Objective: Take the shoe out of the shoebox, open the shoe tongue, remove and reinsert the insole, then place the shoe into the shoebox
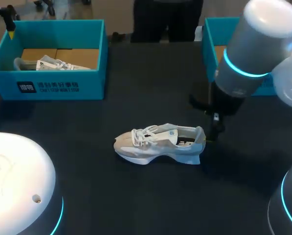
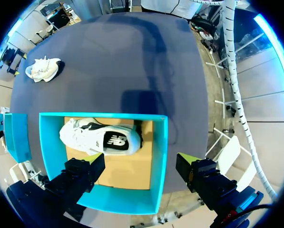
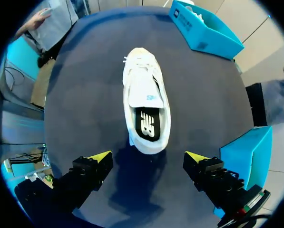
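**Head and wrist views.** The shoe [image 1: 158, 144] stands upright on the table [image 1: 136, 196], outside both boxes, with its toe toward the left arm's side and its heel toward the right arm's. Its tongue [image 3: 144, 90] lies forward of the opening, and the dark insole [image 3: 149, 124] shows inside. The right gripper [image 3: 149, 159] hangs just behind the heel with its fingers spread wide and touching nothing. The shoe is ahead of the tips, not between them. The left gripper [image 2: 139, 160] hovers over the left box [image 2: 159, 161], its fingers also spread and holding nothing. A second shoe [image 2: 99, 138] lies on that box's cardboard floor, by the near wall. The right box [image 1: 212, 44] sits at the table's far right, partly hidden by the right arm [image 1: 253, 54].
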